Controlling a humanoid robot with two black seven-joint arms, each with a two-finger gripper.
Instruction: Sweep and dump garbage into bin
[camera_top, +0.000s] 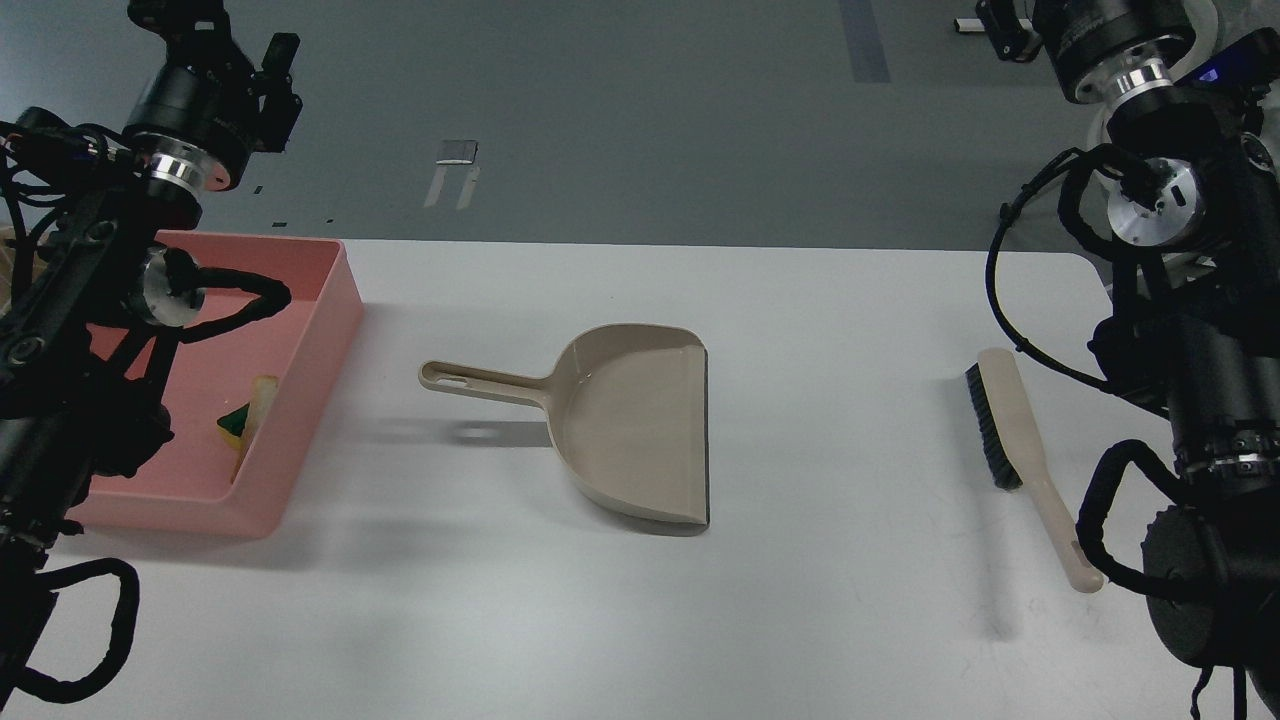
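The salmon-pink bin stands at the table's left edge. Inside it, against its right wall, lie the garbage pieces: a yellow chunk with a dark green layer and a pale beige bread-like piece. My left gripper is raised high above the bin's far end, dark and cut by the top edge. My right gripper is raised at the top right, its fingers past the top edge. Neither holds anything that shows.
A beige dustpan lies empty mid-table, handle pointing left toward the bin. A beige black-bristled brush lies at the right, close to my right arm. An office chair, mostly hidden by my right arm, sits beyond the table's right edge.
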